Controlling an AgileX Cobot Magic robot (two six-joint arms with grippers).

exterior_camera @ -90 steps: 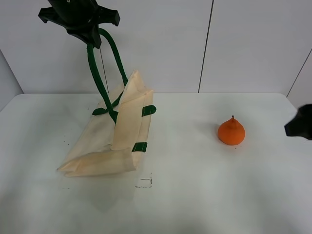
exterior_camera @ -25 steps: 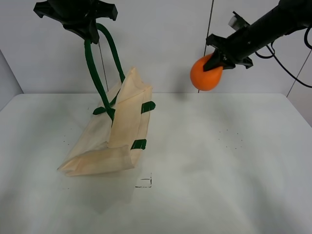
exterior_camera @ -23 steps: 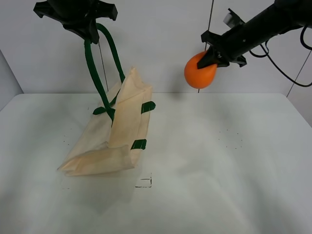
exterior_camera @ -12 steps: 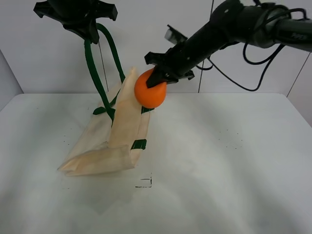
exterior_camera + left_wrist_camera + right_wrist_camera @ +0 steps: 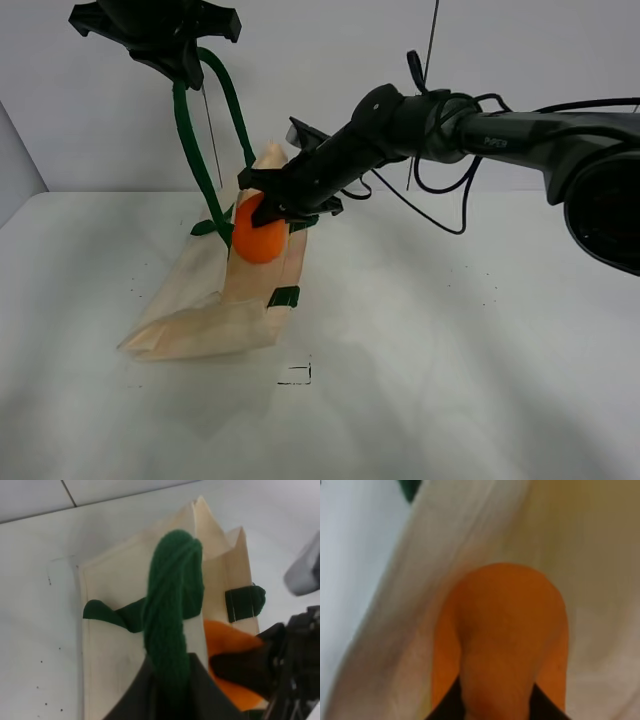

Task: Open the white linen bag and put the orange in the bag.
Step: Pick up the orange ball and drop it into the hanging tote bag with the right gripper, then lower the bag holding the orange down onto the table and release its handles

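Far left, high above the worktop [image 5: 450,350]: the left hand [image 5: 184,72] is clamped narrow on the dark green strap handles [image 5: 197,150]. The left wrist view confirms it, with the twisted strap [image 5: 170,610] running straight down between the dark fingers [image 5: 197,690].

The straps hang taut down to the white linen bag [image 5: 200,300]. Its near end lies slumped on the worktop, while its far end is drawn up into a peak. Two green tabs show on the side facing right, the lower one [image 5: 285,297] near the worktop. From the left wrist, we see the cream panel [image 5: 115,630] spread flat, with one tab [image 5: 244,602] at its edge.

Next, the orange [image 5: 258,238]. It is clear of the worktop and pressed against the bag's raised upper part, just below the peak. The right hand [image 5: 262,208] grips it from above, closed on the fruit. The right wrist view shows the orange [image 5: 505,630] filling the middle, with cream fabric [image 5: 590,540] folded on both sides of it. We cannot tell whether it has passed the bag's mouth.

Rightward, the black right arm [image 5: 480,130] reaches across the middle, with loose cables [image 5: 440,190] hanging under it. A small black mark [image 5: 297,375] sits on the worktop in front of the bag.
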